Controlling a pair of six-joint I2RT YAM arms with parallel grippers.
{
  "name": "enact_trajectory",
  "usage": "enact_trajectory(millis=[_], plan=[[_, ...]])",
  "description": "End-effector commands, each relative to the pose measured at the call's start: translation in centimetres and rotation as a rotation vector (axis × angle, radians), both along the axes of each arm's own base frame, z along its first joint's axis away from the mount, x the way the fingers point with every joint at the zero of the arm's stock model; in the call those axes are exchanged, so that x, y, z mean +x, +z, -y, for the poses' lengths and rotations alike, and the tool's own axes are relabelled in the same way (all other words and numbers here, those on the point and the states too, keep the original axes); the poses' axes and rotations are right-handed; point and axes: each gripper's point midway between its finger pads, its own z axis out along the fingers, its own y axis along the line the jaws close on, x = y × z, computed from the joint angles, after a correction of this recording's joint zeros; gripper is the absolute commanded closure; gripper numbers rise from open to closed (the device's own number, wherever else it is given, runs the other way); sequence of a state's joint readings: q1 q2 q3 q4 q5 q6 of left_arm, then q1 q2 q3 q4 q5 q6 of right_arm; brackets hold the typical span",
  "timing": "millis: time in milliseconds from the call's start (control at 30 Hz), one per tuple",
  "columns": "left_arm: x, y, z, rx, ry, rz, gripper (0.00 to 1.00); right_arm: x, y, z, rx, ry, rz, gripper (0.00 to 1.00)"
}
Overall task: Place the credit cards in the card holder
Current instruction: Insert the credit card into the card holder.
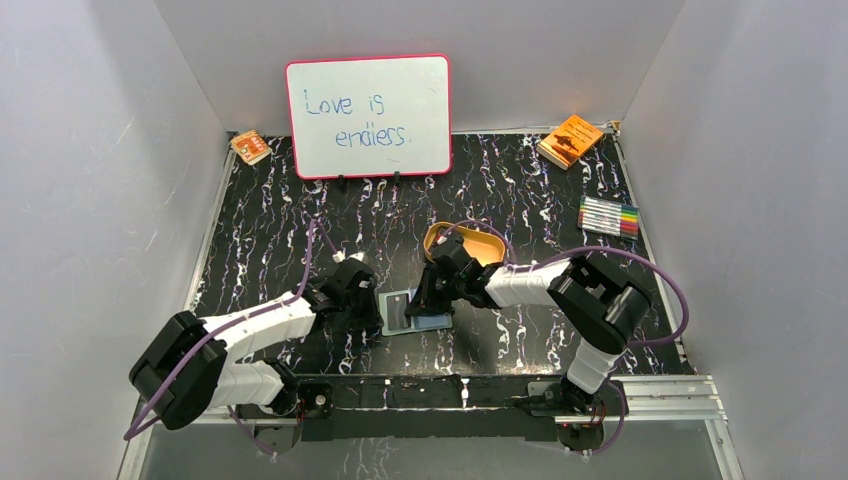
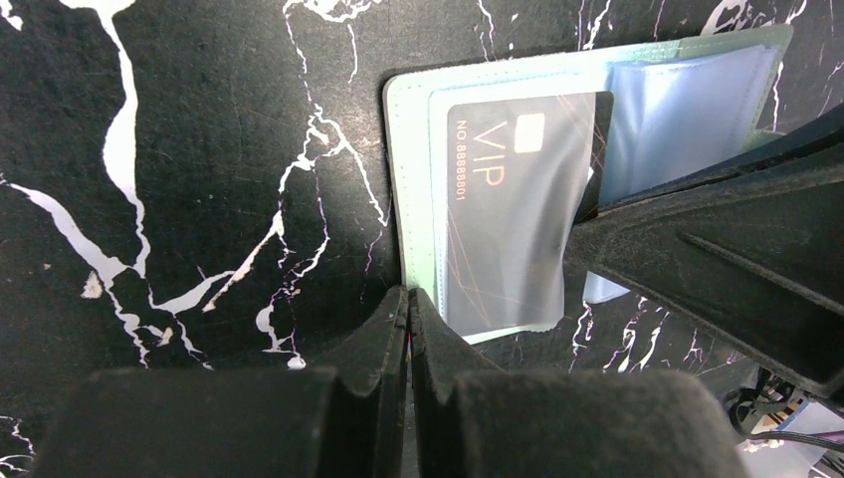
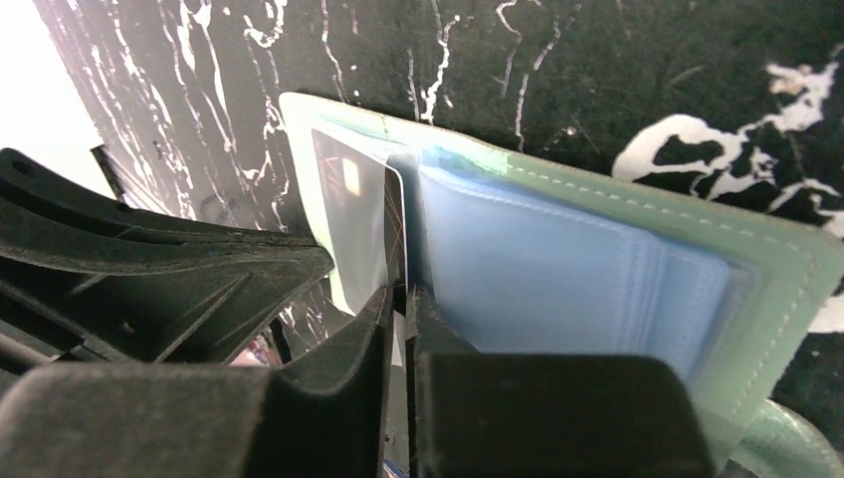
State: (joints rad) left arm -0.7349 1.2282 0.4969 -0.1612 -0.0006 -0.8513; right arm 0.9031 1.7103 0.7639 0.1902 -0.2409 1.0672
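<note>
The sage-green fold-over card holder [image 2: 410, 179], stitched along its border, lies open and flat on the black, white-veined marble-pattern tabletop [image 2: 199, 149], at the centre of the overhead view between the two arms. Its pale bluish clear plastic sleeves [image 2: 687, 110] are smooth and glossy. One dark rectangular credit card [image 2: 508, 219] sits in the sleeve at the left of the left wrist view, almost fully inserted. Its printing reads "VIP" and "NO.8888801", beside a small pale chip square, with thin copper lines across the face. The left gripper [image 2: 408, 317], matte black, has its jaws pressed together on nothing, with its tips at the left edge of the holder's green cover. The right gripper [image 3: 398, 317] stands at the card's exposed edge over the fold, its jaws nearly together with only a thin slit between them; whether they pinch the card cannot be told. At the top centre of the overhead view a red-framed whiteboard [image 1: 368, 115] carries the handwritten words "Love is endless." A tan-orange oval tray [image 1: 485, 245] lies just behind the right gripper.
</note>
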Motion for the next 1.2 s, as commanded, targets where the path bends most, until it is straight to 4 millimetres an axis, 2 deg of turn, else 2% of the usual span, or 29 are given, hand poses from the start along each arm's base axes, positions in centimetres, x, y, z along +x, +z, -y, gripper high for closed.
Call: enact_trajectory(millis=[0, 133, 300, 500, 633, 700, 800, 933, 1067, 1167], plan=[[-0.8, -1.1, -1.0, 0.049, -0.008, -0.035, 0.99, -0.5, -0.8, 1.3, -0.106, 0.030, 0.018, 0.80], [-0.8, -1.0, -1.1, 0.054, -0.002, -0.030, 0.99, -0.1, 0.0, 1.9, -0.130, 0.013, 0.050, 0.63], [-0.6, -0.8, -1.1, 0.055, 0.001, -0.022, 0.99, 0.1, 1.1, 3.0, -0.173, 0.001, 0.074, 0.49], [-0.3, 0.0, -1.2, 0.058, 0.004, -0.005, 0.99, 0.5, 3.6, 3.7, -0.189, 0.004, 0.133, 0.38], [0.0, 0.7, -1.1, 0.057, 0.004, 0.009, 0.98, 0.7, 5.4, 4.0, -0.188, 0.034, 0.182, 0.35], [0.1, 1.1, -1.1, 0.057, 0.002, 0.015, 0.98, 0.8, 6.2, 4.2, -0.188, 0.043, 0.213, 0.35], [0.4, 1.7, -0.8, 0.044, 0.001, 0.032, 0.98, 1.0, 6.3, 4.8, -0.188, 0.039, 0.252, 0.37], [0.9, 2.0, 0.0, 0.019, -0.008, 0.041, 0.97, 1.5, 5.9, 4.0, -0.160, 0.048, 0.265, 0.43], [1.4, 1.9, 0.8, 0.008, -0.017, 0.027, 0.97, 2.4, 4.8, 3.3, -0.183, 0.031, 0.245, 0.57], [1.7, 2.2, 1.3, 0.000, -0.022, 0.030, 0.98, 3.5, 3.8, 4.0, -0.250, -0.016, 0.244, 0.68]])
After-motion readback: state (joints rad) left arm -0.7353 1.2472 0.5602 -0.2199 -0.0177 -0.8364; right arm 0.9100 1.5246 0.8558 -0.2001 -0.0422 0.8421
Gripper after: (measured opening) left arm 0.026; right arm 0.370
